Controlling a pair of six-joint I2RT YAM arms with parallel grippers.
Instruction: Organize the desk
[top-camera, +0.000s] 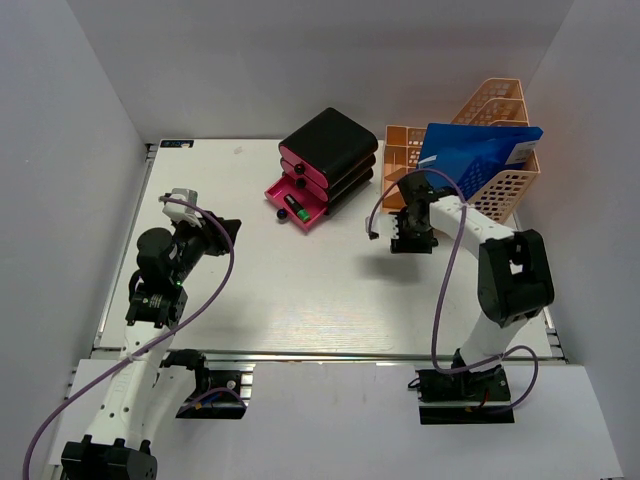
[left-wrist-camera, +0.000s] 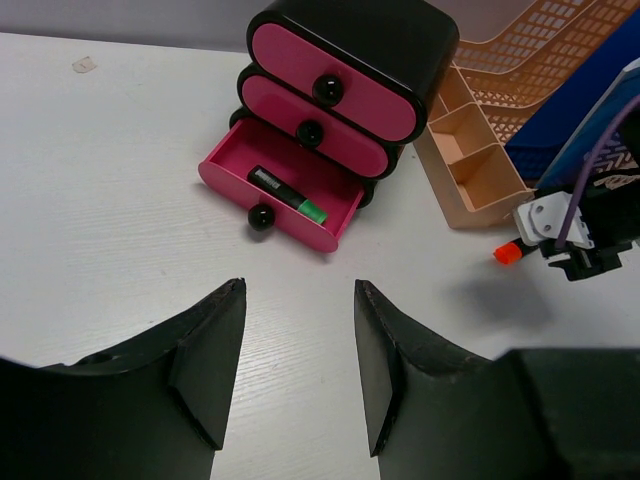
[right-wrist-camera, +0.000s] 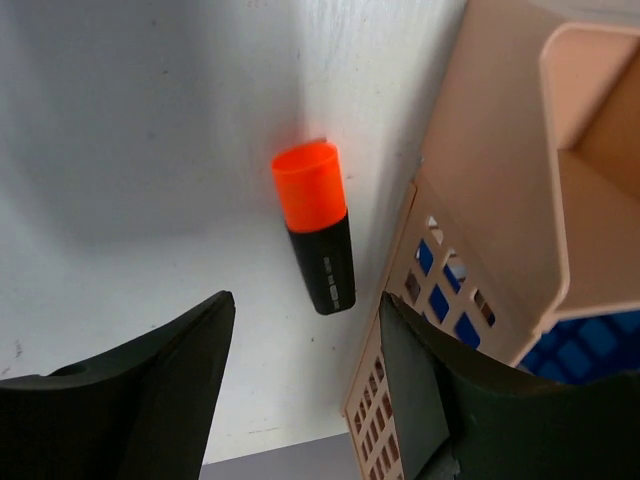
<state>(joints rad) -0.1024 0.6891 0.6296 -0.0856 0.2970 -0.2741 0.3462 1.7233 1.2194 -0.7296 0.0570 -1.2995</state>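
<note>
The white desk holds a black-and-pink drawer box at the back. Its bottom drawer is pulled open, with a black and green marker inside. A black highlighter with an orange cap lies on the desk beside a peach compartment tray. My right gripper is open and empty just above the highlighter, apart from it. The orange cap also shows in the left wrist view under the right gripper. My left gripper is open and empty at the desk's left, facing the drawer box.
A peach mesh file rack at the back right holds a blue folder. The compartment tray stands between the rack and the drawer box. White walls enclose the desk on three sides. A silver rail runs along the front edge.
</note>
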